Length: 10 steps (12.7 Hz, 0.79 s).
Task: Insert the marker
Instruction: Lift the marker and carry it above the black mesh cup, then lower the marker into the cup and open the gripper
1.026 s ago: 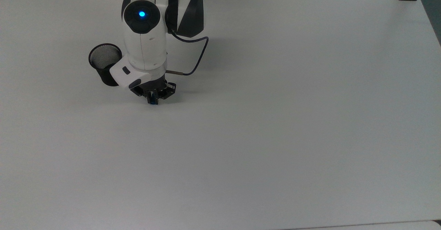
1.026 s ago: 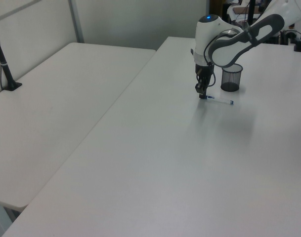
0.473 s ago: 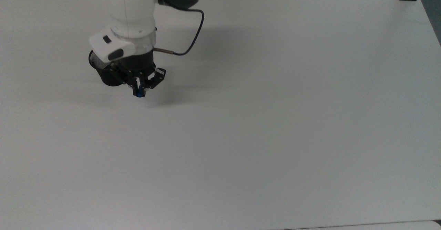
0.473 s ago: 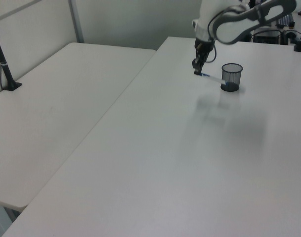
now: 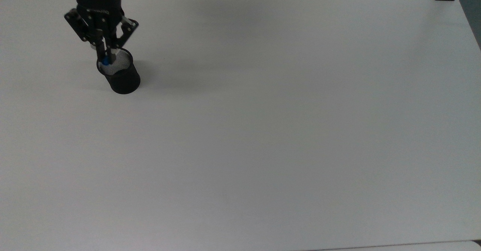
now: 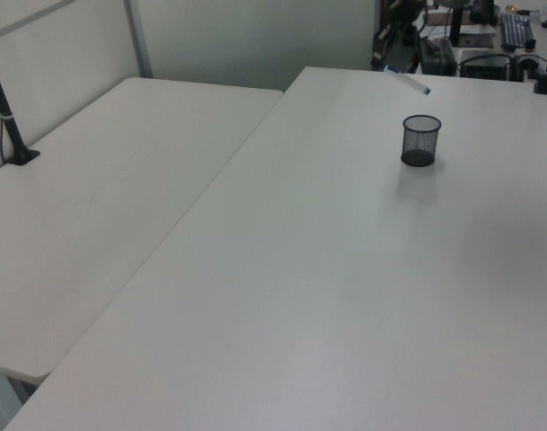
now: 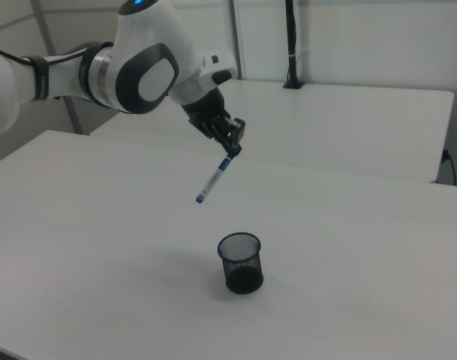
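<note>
The jaws stay clamped on the marker's (image 7: pixel 214 177) blue cap as the gripper (image 7: pixel 230 147), lately low over the table (image 7: pixel 378 247), now holds it high above the mesh cup (image 7: pixel 241 262), tilted, leaving lowering and release.

Arm enters the right view from the upper left, white links with a dark joint, wrist angled down toward frame centre. Gripper (image 7: pixel 230 148) clamped on the marker's (image 7: pixel 213 178) cap end, fingers pointing down-right; gripper (image 5: pixel 104 57) sits upper left in the top view.
</note>
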Motion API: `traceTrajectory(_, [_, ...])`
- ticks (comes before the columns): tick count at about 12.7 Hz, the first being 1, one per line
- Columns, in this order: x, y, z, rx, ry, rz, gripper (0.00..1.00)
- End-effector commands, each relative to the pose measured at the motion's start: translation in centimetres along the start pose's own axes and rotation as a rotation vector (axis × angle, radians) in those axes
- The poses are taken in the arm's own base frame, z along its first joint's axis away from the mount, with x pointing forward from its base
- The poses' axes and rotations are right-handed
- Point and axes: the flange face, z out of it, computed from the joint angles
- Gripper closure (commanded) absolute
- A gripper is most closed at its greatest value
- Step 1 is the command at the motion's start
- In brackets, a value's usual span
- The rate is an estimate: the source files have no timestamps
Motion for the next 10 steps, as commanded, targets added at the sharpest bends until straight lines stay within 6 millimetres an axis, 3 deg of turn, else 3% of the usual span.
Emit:
traceTrajectory(1, [-3.4,3.7,-1.6,0.003,-0.002,-0.043,0.99])
traceTrajectory(3, [-5.4,5.1,0.4,-0.018,0.086,-0.019,0.99])
traceTrajectory(6, [-7.4,5.1,3.3,-0.034,0.174,-0.014,0.99])
traceTrajectory(10, [-8.4,4.9,5.6,-0.048,0.263,-0.007,0.99])
